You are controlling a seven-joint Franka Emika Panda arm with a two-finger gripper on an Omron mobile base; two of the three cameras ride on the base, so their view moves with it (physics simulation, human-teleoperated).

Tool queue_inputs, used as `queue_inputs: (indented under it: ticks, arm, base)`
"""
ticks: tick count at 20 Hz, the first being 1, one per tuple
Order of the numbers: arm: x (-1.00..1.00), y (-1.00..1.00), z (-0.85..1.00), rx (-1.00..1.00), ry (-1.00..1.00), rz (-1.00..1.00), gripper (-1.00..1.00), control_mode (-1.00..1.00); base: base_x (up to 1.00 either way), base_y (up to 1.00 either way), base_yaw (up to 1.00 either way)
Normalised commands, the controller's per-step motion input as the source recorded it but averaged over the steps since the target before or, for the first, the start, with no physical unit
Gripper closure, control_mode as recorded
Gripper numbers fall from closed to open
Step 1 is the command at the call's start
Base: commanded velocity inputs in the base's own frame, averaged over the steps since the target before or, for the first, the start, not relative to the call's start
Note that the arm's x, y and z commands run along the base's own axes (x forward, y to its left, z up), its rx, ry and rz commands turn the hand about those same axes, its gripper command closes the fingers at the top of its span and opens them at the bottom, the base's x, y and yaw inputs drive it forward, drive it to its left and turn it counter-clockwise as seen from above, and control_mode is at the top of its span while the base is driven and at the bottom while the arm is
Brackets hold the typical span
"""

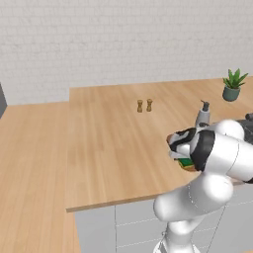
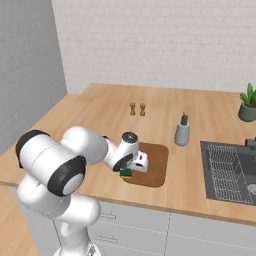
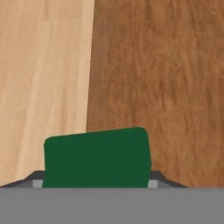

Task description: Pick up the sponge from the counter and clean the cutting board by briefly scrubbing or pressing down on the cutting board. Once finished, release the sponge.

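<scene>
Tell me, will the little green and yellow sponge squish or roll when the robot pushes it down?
The small green-topped, yellow-bottomed sponge is blocky with flat faces, so it probably won't roll. It looks soft, so it may squish slightly against the reddish-brown cutting board. Being so small, it is probably light.

cutting board: dark matt wood | counter: pale wood planks

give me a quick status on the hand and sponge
Hand shut on sponge. Sponge over near left edge of cutting board. Nothing in the way.

Bright, even rendered light, faint soft shadows, slightly blurry, no glare
</scene>
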Motion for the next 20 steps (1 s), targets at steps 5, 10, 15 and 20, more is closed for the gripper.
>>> queue_inputs:
  ticks: [5, 10, 15, 20]
  arm:
    - [0.24, 0.0, 0.0, 0.0, -0.05, 0.0, 1.0, -1.0]
    - [0.44, 0.0, -0.02, 0.0, -0.01, 0.0, 1.0, -1.0]
    - [0.53, -0.01, -0.07, 0.0, -0.03, 0.0, 1.0, -1.0]
    - [0.46, 0.0, -0.04, 0.0, -0.05, 0.0, 1.0, -1.0]
  base:
    - [0.0, 0.0, 0.0]
    - [0.0, 0.0, 0.0]
    - [0.0, 0.0, 0.0]
    - [0.0, 0.0, 0.0]
